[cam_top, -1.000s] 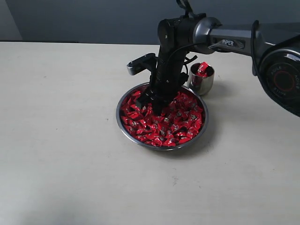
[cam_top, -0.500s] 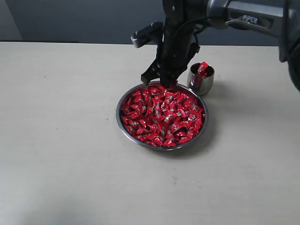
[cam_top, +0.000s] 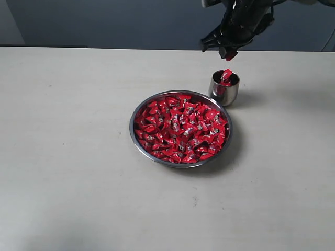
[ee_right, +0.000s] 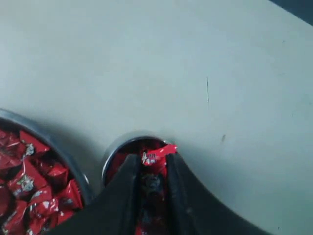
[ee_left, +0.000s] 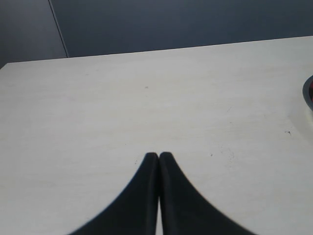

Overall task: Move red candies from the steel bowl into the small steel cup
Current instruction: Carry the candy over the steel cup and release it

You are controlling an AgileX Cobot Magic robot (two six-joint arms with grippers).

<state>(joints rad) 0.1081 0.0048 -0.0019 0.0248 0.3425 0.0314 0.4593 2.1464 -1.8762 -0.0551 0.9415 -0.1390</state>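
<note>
**A:** Exterior view first. Which way does the small steel cup [cam_top: 224,90] lie from the right gripper [cam_top: 227,48]?

**B:** Straight below it, well apart in height. The gripper is pinched on one red candy [cam_top: 229,55]. I'd judge the next move needs a descent or a release, with hardly any sideways travel. The right arm is the one at the cup; the left doesn't show here.

**A:** And the cup itself?

**B:** It's a mirror-bright, rounded tumbler, standing upright, with a crinkled red wrapper poking above its rim. The steel bowl [cam_top: 134,130] sits just beside the cup; whether they touch I cannot tell. It's wide, shallow and thin-rimmed, and full of red candies [cam_top: 180,128] in glossy foil.

**A:** Left wrist view?

**B:** The left gripper [ee_left: 159,157] is fully closed, tips together, with nothing between them. It is over the bare, pale matte surface [ee_left: 146,98], away from the cup.

**A:** Right wrist view?

**B:** The dark fingers [ee_right: 128,186] are narrowly parted, with the candy clamped between them. It seems to lie lengthwise along the fingers, with a wrapper tail past the tips. The cup's open mouth is directly beyond, with red already inside.
</note>
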